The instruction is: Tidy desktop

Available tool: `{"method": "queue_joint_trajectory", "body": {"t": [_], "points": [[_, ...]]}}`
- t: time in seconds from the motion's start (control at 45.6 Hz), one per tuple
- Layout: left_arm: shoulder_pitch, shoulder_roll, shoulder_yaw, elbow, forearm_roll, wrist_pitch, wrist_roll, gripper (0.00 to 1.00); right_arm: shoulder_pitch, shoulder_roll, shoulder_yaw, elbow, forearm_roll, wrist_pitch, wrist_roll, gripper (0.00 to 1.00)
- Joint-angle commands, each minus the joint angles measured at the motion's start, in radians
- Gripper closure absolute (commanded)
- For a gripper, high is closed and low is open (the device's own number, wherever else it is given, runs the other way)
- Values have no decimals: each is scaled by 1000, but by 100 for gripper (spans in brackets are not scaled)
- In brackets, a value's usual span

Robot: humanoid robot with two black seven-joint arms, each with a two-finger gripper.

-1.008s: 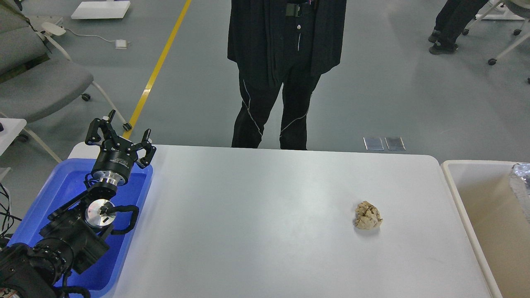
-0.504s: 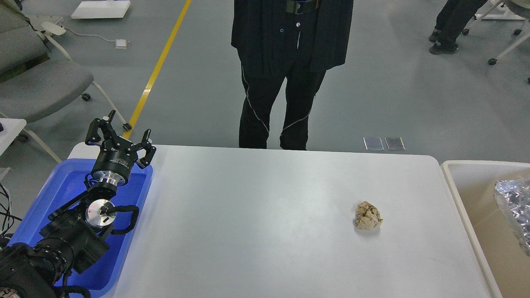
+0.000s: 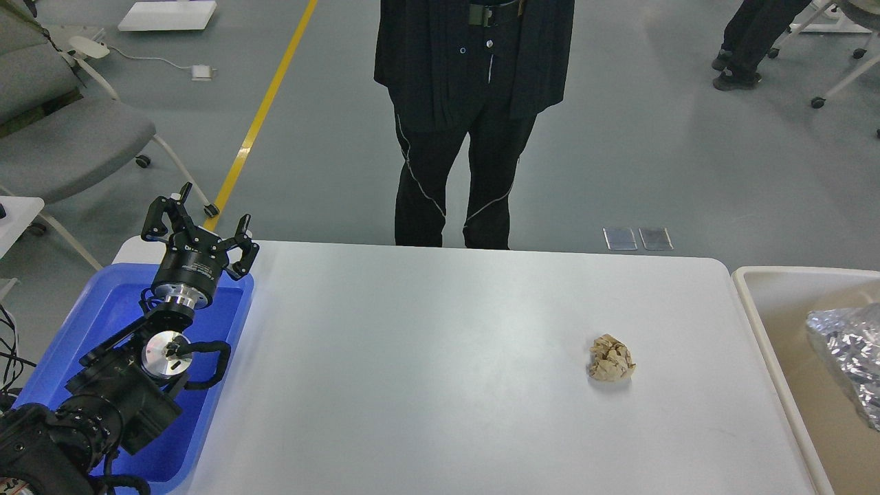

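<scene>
The desktop [image 3: 440,357] is a wide matte white tabletop with rounded corners. A crumpled ball of brown paper [image 3: 610,358] lies on it, right of centre. My left gripper [image 3: 199,227] is open and empty, raised over the far end of the blue tray [image 3: 82,323] at the table's left edge, far from the paper ball. A crinkled silver foil piece [image 3: 849,357] is over the beige bin [image 3: 763,302] at the right. My right gripper is out of view.
A person in black [image 3: 467,124] stands just behind the table's far edge. Grey chairs [image 3: 62,130] stand at the far left, and another person's legs [image 3: 749,41] show at the far right.
The silver foil piece has come further into view over the beige bin. The person behind the table has shifted a little. My left arm has not moved.
</scene>
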Motion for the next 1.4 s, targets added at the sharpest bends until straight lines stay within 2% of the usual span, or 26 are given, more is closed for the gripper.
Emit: {"method": "queue_joint_trajectory", "body": {"t": [0.0,0.526,0.723,0.811,0.833,0.855,0.964,1.118,1.271,1.38], "points": [[0,0,0,0,0,0,0,0,3,9,5,-3,2,-72,0,1],[0,0,0,0,0,0,0,0,80,38,-7,0,-4,-59,3,0],[0,0,0,0,0,0,0,0,98,-23,50,29,17,20,8,0],[0,0,0,0,0,0,0,0,100,-120,148,170,17,40,11,0],[0,0,0,0,0,0,0,0,100,-199,239,309,17,40,11,0],[0,0,0,0,0,0,0,0,100,-231,283,368,16,40,11,0],[0,0,0,0,0,0,0,0,84,-318,487,574,-18,36,13,0],[0,0,0,0,0,0,0,0,37,-315,668,719,-115,36,16,0],[0,0,-2,0,0,0,0,0,-89,-267,916,908,-183,33,72,0],[0,0,0,0,0,0,0,0,-175,-183,1090,1020,-315,31,91,0]]}}
